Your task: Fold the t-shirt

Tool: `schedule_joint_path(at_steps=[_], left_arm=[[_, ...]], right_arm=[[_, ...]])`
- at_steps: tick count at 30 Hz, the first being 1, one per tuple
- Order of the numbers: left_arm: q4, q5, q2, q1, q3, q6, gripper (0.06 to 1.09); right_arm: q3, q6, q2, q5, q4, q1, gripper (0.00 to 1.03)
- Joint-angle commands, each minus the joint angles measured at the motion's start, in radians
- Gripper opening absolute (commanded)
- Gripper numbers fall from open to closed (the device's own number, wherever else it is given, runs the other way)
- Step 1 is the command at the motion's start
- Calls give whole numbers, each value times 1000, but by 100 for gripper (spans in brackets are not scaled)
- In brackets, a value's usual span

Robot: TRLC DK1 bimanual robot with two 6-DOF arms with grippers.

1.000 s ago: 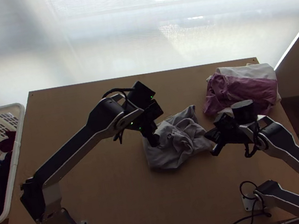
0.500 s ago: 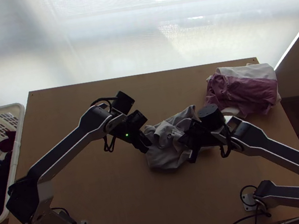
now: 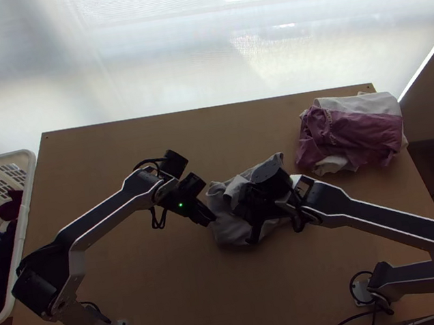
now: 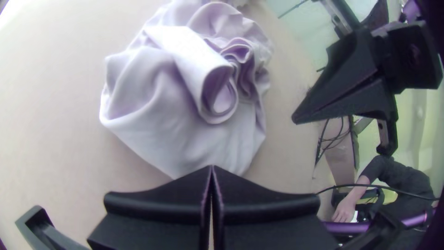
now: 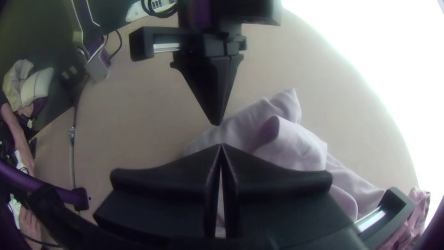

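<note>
Left gripper (image 4: 212,167) and right gripper (image 5: 221,145) have fingers pressed together; open wide, pinch bunched t-shirt (image 4: 157,102) by opposite edges, flatten before folding.

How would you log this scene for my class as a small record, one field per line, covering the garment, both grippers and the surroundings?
garment: pale grey t-shirt
state: bunched, with loops and creases; not yet folded
surface: light wooden table
left gripper: shut, by the shirt's left edge
right gripper: shut, over the shirt's right part
far right corner: purple and white clothes in a pile
beside table, left: white basket holding more clothes
</note>
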Motion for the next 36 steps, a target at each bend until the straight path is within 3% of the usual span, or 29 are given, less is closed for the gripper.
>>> schedule_joint_path(at_steps=[1, 8, 22, 36], left_arm=[[97, -1, 48, 26, -28, -51, 9], [183, -23, 109, 24, 18, -156, 9], [169, -65, 146, 24, 2, -124, 9], [171, -93, 143, 18, -25, -110, 9]], right_arm=[[9, 4, 68, 0, 38, 21, 3], [-17, 15, 117, 0, 109, 42, 3], [-69, -11, 228, 16, 277, 19, 3], [-83, -28, 271, 114, 403, 16, 3]])
